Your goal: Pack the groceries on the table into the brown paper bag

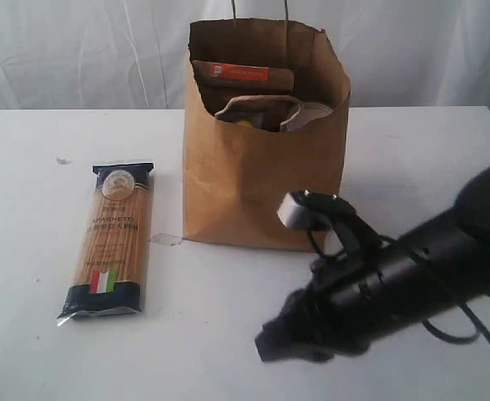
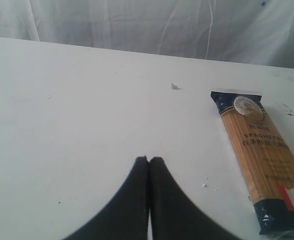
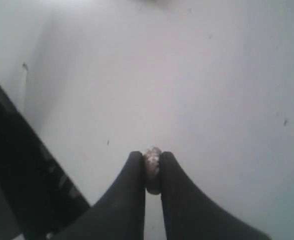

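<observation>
Bagged: brown pouch with orange label (image 1: 243, 75) sits inside our tall brown paper bag (image 1: 261, 180), far-middle of the white table (image 1: 27, 167).
Still to pack: spaghetti packet with dark ends (image 1: 111, 242), flat near the left edge.
Left end effector (image 2: 149, 161): pressed together, empty.
Right end effector (image 3: 152, 157): nearly pressed together, holding no grocery.

The brown paper bag (image 1: 261, 175) is plain brown. Inside the bag, the brown pouch (image 1: 243, 77) has an orange label. Left of the bag, the spaghetti packet (image 1: 109, 242) is golden yellow with dark blue ends, a round gold badge and green, white and red stripes. The table (image 1: 44, 351) under the bag is white. The right gripper (image 3: 152, 156) is black.
</observation>
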{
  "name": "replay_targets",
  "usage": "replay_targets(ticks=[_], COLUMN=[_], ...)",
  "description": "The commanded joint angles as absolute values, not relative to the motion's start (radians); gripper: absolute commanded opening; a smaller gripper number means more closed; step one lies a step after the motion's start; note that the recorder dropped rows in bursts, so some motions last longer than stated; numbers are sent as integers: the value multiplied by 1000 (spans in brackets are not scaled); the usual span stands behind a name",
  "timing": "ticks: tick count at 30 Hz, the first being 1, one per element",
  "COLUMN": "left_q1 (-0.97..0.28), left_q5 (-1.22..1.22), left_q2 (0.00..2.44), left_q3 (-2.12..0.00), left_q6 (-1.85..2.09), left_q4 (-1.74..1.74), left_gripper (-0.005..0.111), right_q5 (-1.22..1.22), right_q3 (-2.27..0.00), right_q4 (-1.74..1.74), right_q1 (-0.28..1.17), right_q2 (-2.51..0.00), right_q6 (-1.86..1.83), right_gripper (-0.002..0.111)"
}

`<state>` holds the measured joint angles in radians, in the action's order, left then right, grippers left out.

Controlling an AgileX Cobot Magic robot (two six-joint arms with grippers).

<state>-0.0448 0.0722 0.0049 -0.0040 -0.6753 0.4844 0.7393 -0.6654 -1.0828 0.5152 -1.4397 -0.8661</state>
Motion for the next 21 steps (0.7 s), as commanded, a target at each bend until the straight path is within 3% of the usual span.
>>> replay_targets(ticks=[1, 6, 13, 17, 21], left_q1=[-43, -43, -43, -43, -43], left_q5=[76, 76, 76, 76, 76], left_q2=[0, 0, 0, 0, 0], left_q3=[0, 0, 0, 0, 0], left_q6=[-675, -675, -675, -675, -675], left_q4=[487, 487, 487, 487, 487], left_gripper=[0, 0, 0, 0, 0], right_q5=[856, 975, 996, 791, 689], right_q3=[-487, -349, -398, -628, -1004], right_q4=[-1083, -1083, -1110, -1032, -459], right_q1=[517, 517, 517, 517, 517], right_q2=[-1268, -1065, -795, -736, -943], right_q6=[-885, -885, -885, -668, -241], right_gripper=[0, 0, 0, 0, 0])
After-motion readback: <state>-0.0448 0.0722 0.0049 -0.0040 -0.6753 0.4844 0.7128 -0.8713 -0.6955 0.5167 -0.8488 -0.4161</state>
